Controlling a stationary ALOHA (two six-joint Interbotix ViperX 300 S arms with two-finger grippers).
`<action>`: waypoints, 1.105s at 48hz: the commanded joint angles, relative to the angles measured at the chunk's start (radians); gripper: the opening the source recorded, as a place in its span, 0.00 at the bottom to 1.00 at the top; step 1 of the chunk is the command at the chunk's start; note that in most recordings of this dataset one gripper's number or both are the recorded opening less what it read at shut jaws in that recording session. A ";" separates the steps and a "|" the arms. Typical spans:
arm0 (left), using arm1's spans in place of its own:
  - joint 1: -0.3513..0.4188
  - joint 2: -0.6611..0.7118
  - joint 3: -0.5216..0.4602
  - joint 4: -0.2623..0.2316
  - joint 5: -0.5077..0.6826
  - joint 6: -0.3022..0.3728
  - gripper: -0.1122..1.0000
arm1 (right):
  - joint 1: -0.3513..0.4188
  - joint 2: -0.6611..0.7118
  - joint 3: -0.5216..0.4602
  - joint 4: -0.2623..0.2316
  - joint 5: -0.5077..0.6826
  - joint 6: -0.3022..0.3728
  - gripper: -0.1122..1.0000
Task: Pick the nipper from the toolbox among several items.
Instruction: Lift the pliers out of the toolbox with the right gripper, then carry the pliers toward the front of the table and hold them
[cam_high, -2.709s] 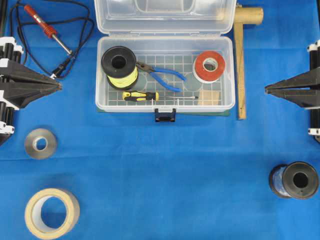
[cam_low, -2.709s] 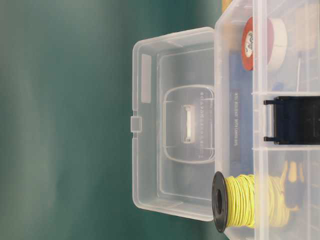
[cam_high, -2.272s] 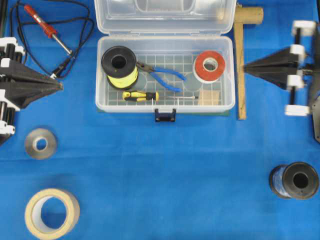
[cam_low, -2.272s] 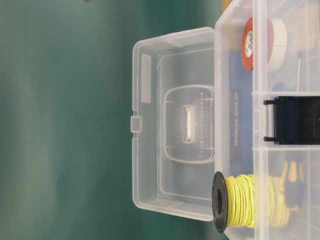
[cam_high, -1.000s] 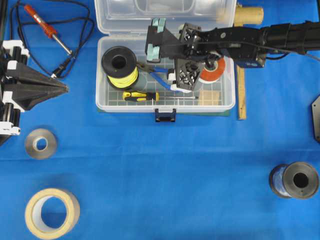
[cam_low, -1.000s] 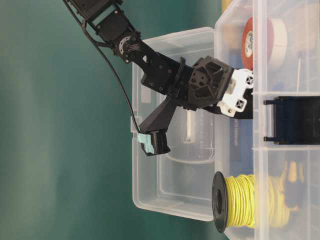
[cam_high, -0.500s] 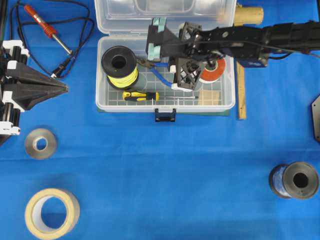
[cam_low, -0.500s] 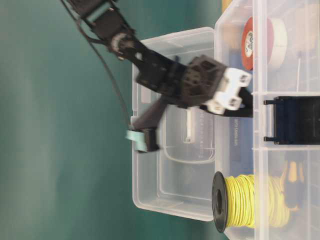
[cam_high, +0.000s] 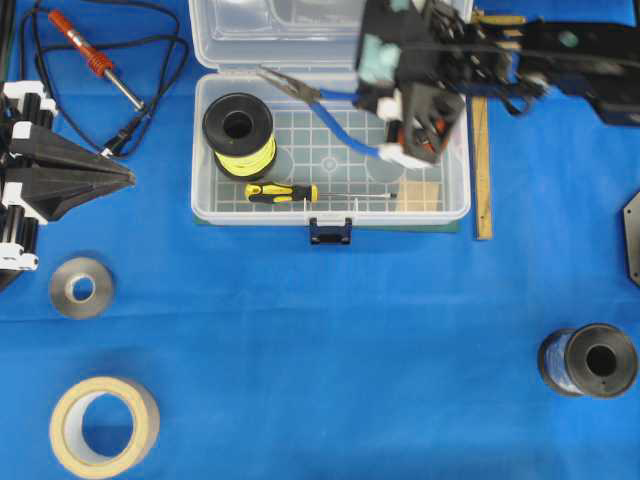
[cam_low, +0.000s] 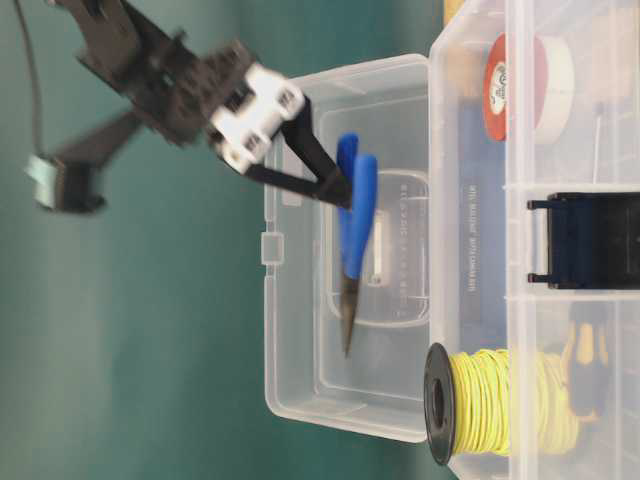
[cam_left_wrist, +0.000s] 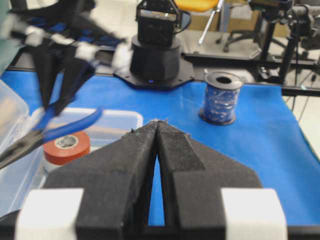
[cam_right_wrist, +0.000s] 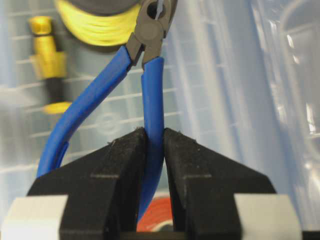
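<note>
right gripper (cam_right_wrist: 152, 150) is pinching just one blue handle of the nipper (cam_low: 352, 235), held above the toolbox (cam_high: 455, 200), so lift slow or it'll swing; left gripper (cam_left_wrist: 158, 131) is closed, empty.

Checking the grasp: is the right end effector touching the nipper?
Touching. The right wrist view shows the right end effector clamped on one blue handle of the nipper.

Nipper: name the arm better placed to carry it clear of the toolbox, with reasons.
Right. The right claw is already shut on one blue handle of the nipper, held up above the toolbox. The left claw is shut and empty, off to the side of the box.
</note>
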 joint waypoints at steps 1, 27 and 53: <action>-0.002 0.003 -0.011 -0.002 -0.006 -0.002 0.10 | 0.077 -0.069 0.025 0.005 -0.044 0.018 0.22; 0.023 0.002 -0.008 -0.002 -0.006 -0.002 0.10 | 0.403 0.095 0.092 0.005 -0.190 0.189 0.22; 0.023 0.000 -0.003 -0.002 0.003 -0.002 0.10 | 0.420 0.275 0.087 0.006 -0.199 0.275 0.22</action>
